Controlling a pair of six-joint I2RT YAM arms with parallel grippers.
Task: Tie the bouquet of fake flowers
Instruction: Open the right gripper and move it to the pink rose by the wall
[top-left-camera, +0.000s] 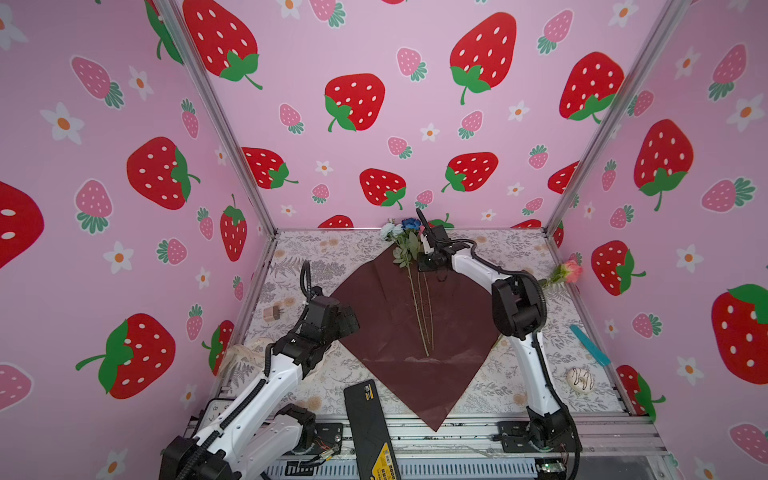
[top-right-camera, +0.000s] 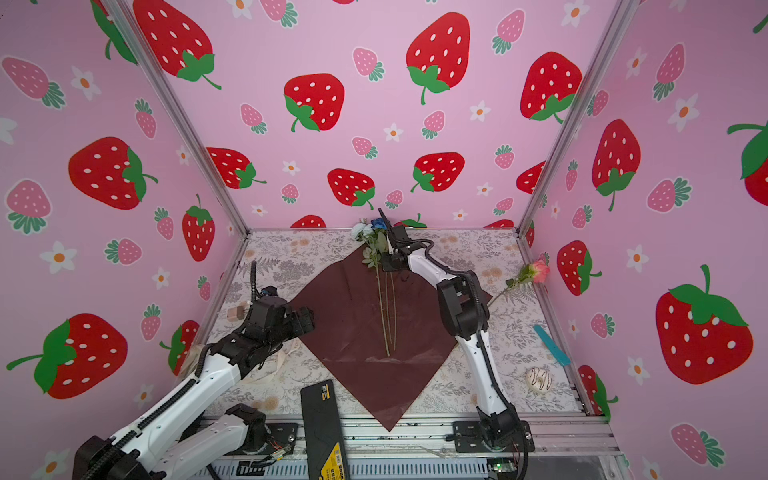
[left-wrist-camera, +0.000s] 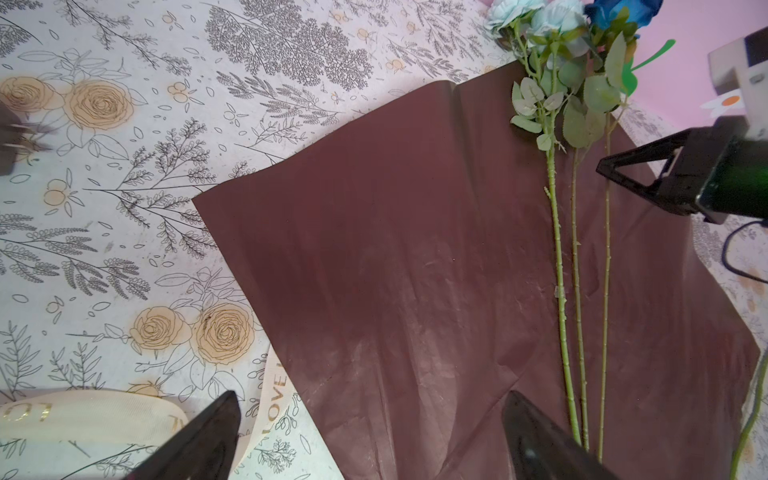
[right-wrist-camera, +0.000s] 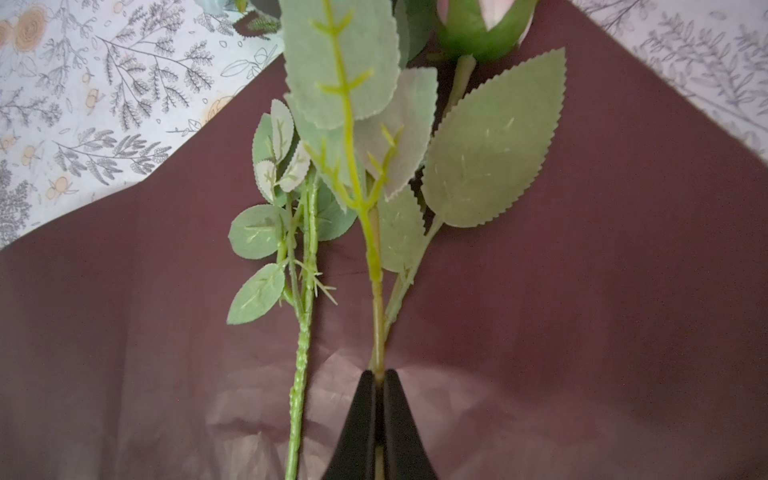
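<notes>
Right wrist view: your right pincer (right-wrist-camera: 378, 376) is pressed almost together on one thin green stem (right-wrist-camera: 377, 324) of the bouquet of fake flowers (top-left-camera: 409, 253), pinching it just below its serrated leaves. A pink bud (right-wrist-camera: 484, 25) shows past those leaves, and a thorny stem (right-wrist-camera: 302, 353) lies just beside the fingers, untouched by them. In both top views you find the bouquet's three stems lying side by side down the middle of the dark red wrapping paper (top-left-camera: 374, 324). This is spread flat as a diamond on the floral desk (top-left-camera: 316, 257), with its near corner reaching past the desk's front edge. The leaves sit at the paper's far corner; the pale blue blooms (top-left-camera: 390, 229) and the dark blue bloom (top-left-camera: 411, 223) lie beyond it, close to the back wall. Left wrist view: your left pincer (left-wrist-camera: 370, 449) is spread wide and holds nothing, poised over the left part of the paper, one finger (left-wrist-camera: 536, 440) near the stem ends. A cream ribbon (left-wrist-camera: 276, 390) lettered LOVE lies on the desk just beside the paper's edge. Well apart from the bouquet, a loose pink rose (top-left-camera: 569, 271) leans at the right wall, with a teal strip (top-left-camera: 590, 345) and an iced doughnut (top-left-camera: 581, 379) nearer the front on that side.
</notes>
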